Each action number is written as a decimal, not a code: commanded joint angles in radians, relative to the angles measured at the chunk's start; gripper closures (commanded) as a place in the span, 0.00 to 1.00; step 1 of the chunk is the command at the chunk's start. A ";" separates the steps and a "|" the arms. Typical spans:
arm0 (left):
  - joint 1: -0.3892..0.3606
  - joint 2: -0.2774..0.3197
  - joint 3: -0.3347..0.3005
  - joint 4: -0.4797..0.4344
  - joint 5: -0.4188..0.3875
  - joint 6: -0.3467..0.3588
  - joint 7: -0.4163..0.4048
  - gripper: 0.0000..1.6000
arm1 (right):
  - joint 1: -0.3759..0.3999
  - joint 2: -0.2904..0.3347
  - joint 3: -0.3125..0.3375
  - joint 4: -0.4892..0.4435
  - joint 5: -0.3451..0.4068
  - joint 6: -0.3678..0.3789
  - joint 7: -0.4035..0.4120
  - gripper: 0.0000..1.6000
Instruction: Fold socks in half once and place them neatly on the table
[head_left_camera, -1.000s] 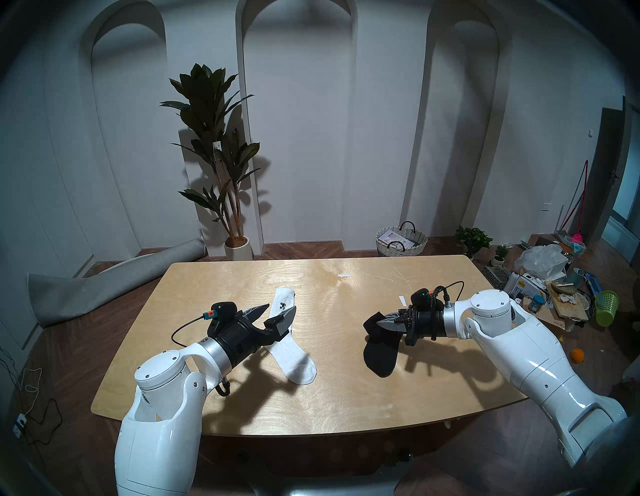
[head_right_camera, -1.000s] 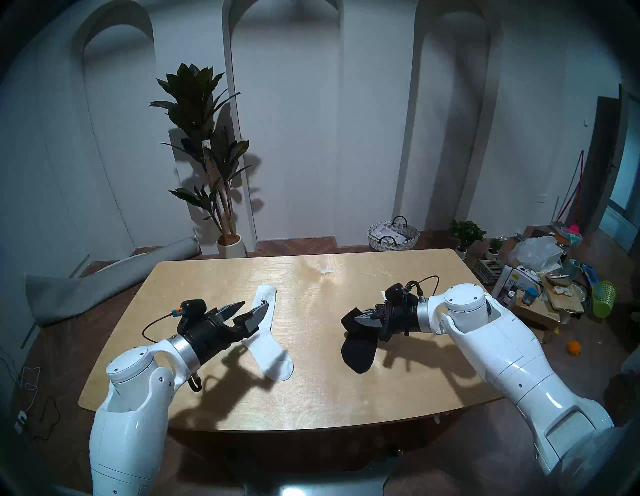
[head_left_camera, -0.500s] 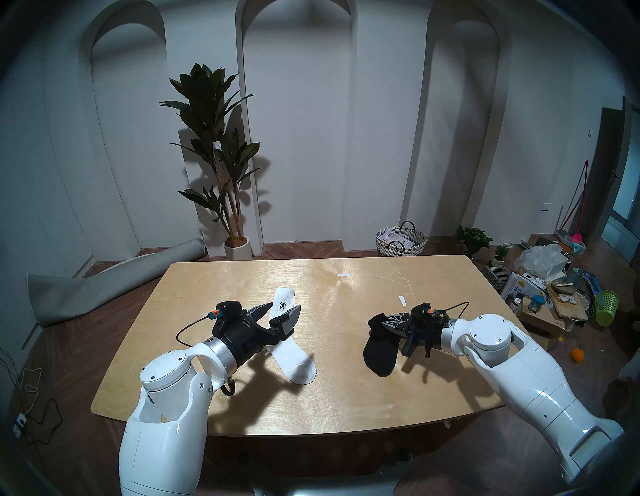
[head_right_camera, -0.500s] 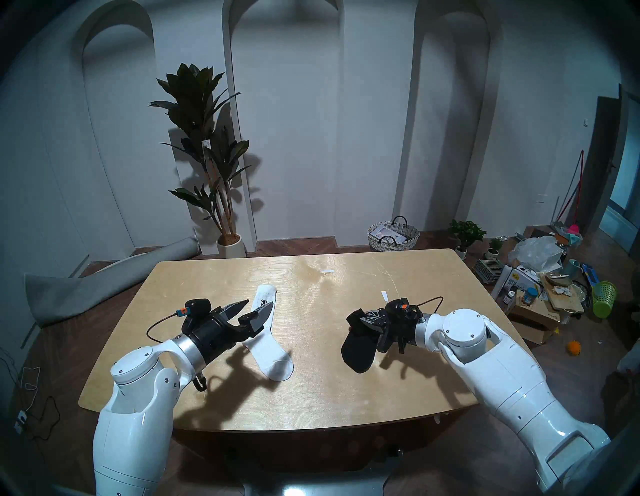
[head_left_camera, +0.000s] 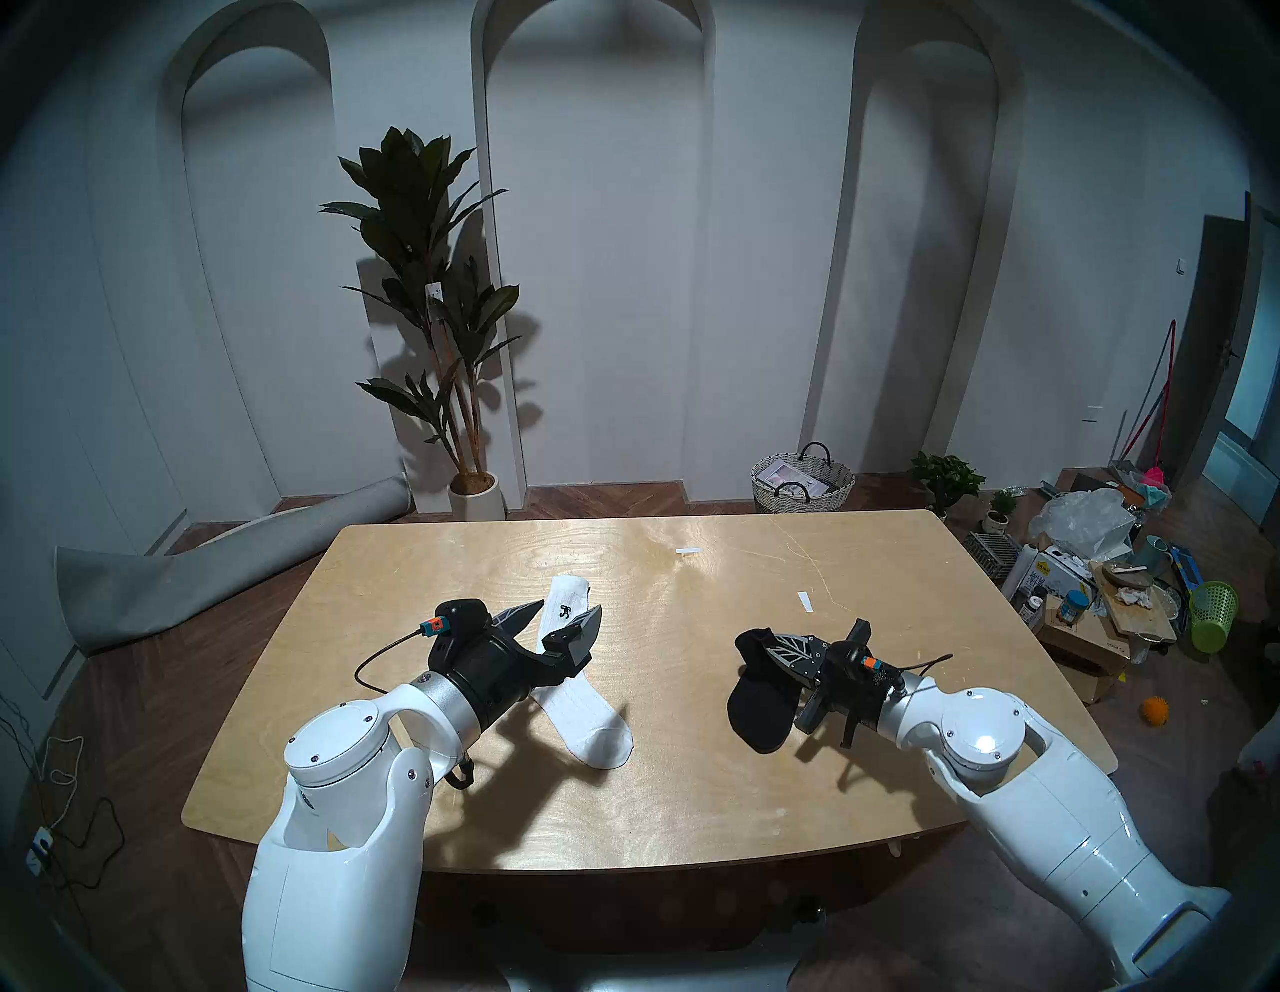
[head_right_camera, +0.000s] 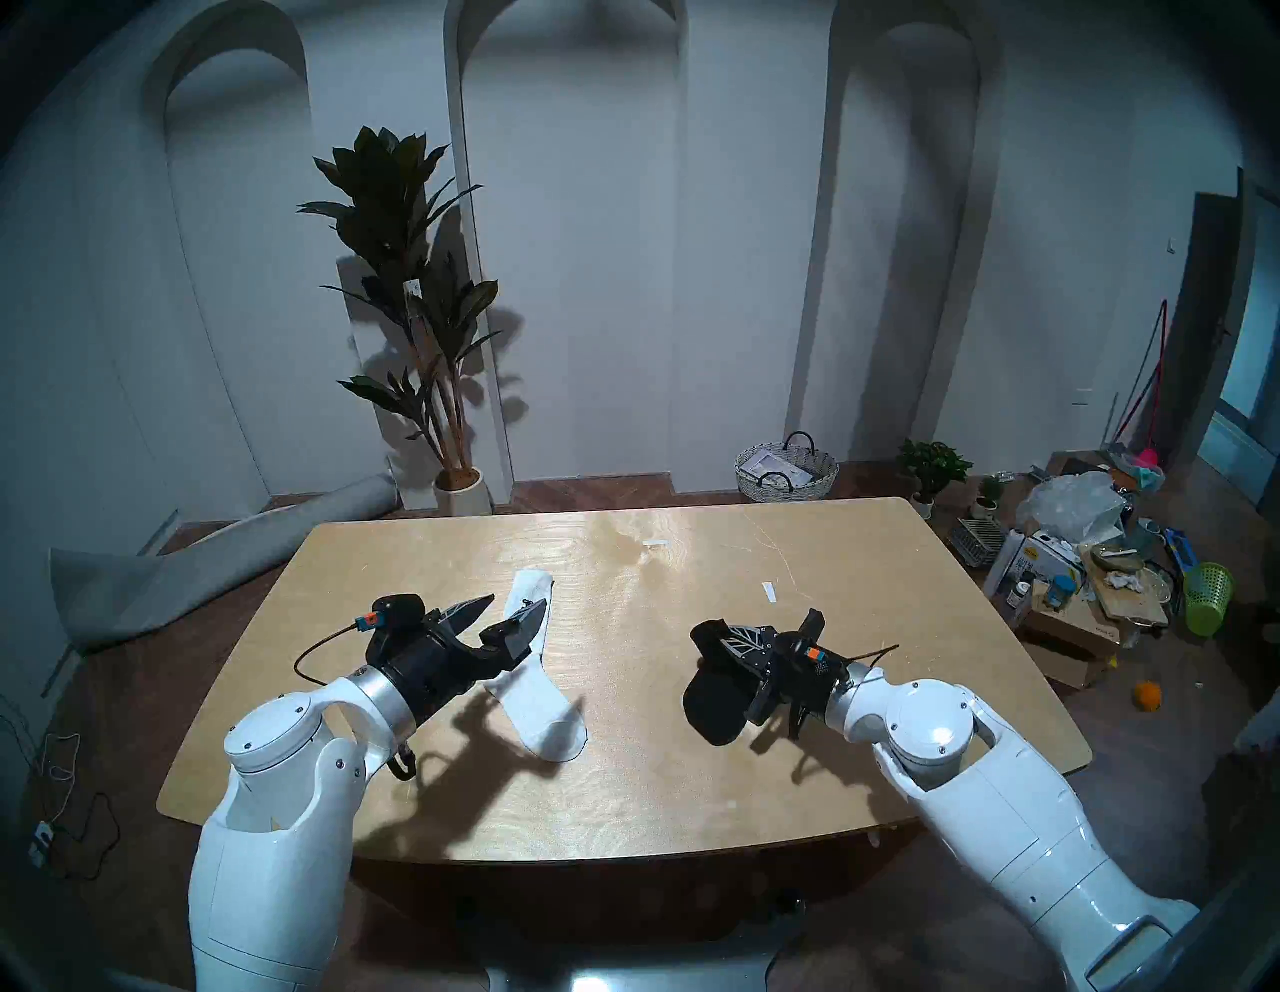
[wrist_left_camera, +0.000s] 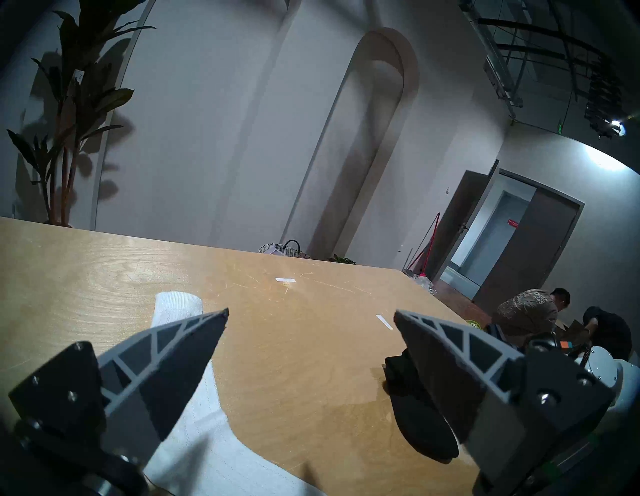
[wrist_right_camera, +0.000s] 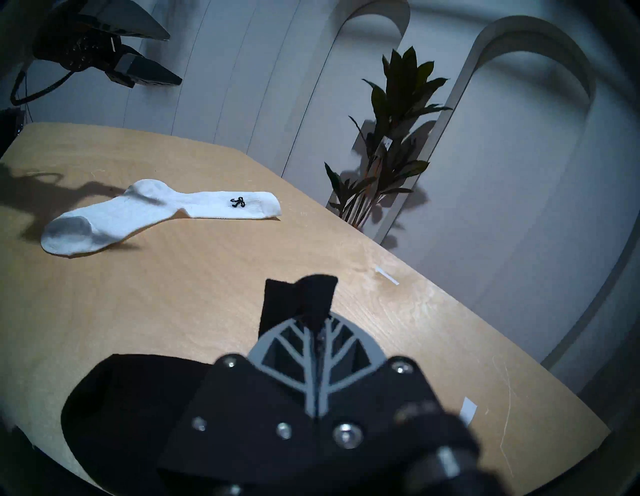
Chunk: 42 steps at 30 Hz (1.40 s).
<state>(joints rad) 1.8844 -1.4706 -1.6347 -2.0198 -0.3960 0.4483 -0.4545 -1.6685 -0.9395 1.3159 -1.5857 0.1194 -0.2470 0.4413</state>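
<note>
At the left, the left gripper (head_left_camera: 560, 618) hovers above the white sock (head_left_camera: 580, 700), its jaws spread wide and empty; its ribbed grey fingers (wrist_left_camera: 180, 350) taper to dark wedge tips. The sock lies unfolded and flat on the table (head_left_camera: 692, 796), left of centre, cuff toward the far edge and toe toward the robot. Its knit is ribbed along the leg, with a small black logo (wrist_right_camera: 237, 202) near the cuff and a rounded, smoother toe.

At the right, the right gripper (head_left_camera: 770, 643) is clamped tight on the cuff end of the black sock (head_left_camera: 758, 706), which pokes out as a crumpled tab beyond the fingertips. The foot of this plain, matte sock rests on the table right of centre, while the cuff is lifted over it.

The step in hand appears to be the fold of the black sock. The next move likely calls for laying the cuff onto the toe end, edges aligned, then releasing. The white sock remains to be folded.

The tabletop is pale plywood with visible grain, rounded corners and short white tape strips (head_left_camera: 803, 601).
</note>
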 joint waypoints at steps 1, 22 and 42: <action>0.009 -0.008 -0.006 -0.028 -0.011 -0.016 -0.007 0.00 | -0.057 -0.027 0.002 -0.012 -0.013 -0.122 -0.022 1.00; 0.003 -0.005 -0.023 -0.013 -0.026 -0.014 -0.024 0.00 | -0.095 -0.008 -0.023 0.000 0.082 -0.103 0.061 0.00; -0.020 0.023 -0.016 -0.028 0.044 -0.046 -0.001 0.00 | -0.160 -0.039 0.066 -0.265 0.570 0.126 0.233 0.00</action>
<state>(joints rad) 1.8909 -1.4717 -1.6524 -2.0156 -0.3930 0.4293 -0.4675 -1.8332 -0.9338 1.3431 -1.7380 0.5226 -0.1843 0.6594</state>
